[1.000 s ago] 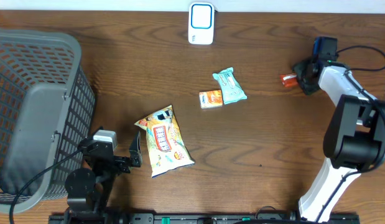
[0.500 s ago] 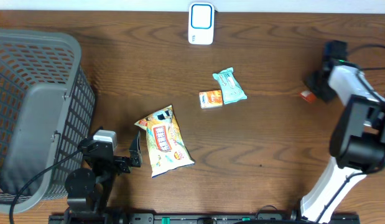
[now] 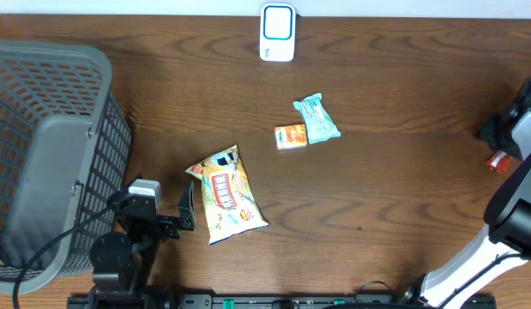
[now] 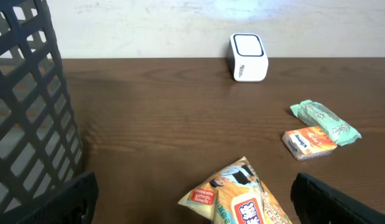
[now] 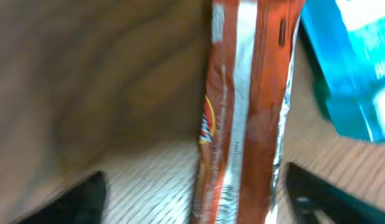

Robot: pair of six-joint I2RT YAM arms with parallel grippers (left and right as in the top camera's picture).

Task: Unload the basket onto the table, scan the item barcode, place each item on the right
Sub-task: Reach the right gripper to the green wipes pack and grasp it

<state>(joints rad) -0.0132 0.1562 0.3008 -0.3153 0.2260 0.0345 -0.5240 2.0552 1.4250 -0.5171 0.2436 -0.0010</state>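
The item, a red-orange snack wrapper (image 5: pixel 248 112), fills the blurred right wrist view and runs lengthwise between the fingers of my right gripper (image 5: pixel 195 199). The jaws stand wide apart and open, and the left finger (image 5: pixel 80 199) is clear of the wrapper. Seen from overhead, the wrapper (image 3: pixel 498 160) shows as a small red patch beside my right gripper (image 3: pixel 498 144) at the table's far right edge. The white and blue scanner (image 3: pixel 277 32) stands at the back centre, also in the left wrist view as the scanner (image 4: pixel 248 56). My left gripper (image 3: pixel 166 219) rests open near the front left, holding nothing.
A grey mesh basket (image 3: pixel 42 154) fills the left side. A yellow chip bag (image 3: pixel 226 196) lies just right of my left gripper. A small orange pack (image 3: pixel 291 136) and a mint-green pack (image 3: pixel 316 117) lie mid-table. Something bright blue (image 5: pixel 360 62) sits beside the wrapper.
My right arm has swung from the back right towards the table's right edge, taking the red wrapper along. Its jaws now stand wide. The left arm has not moved.
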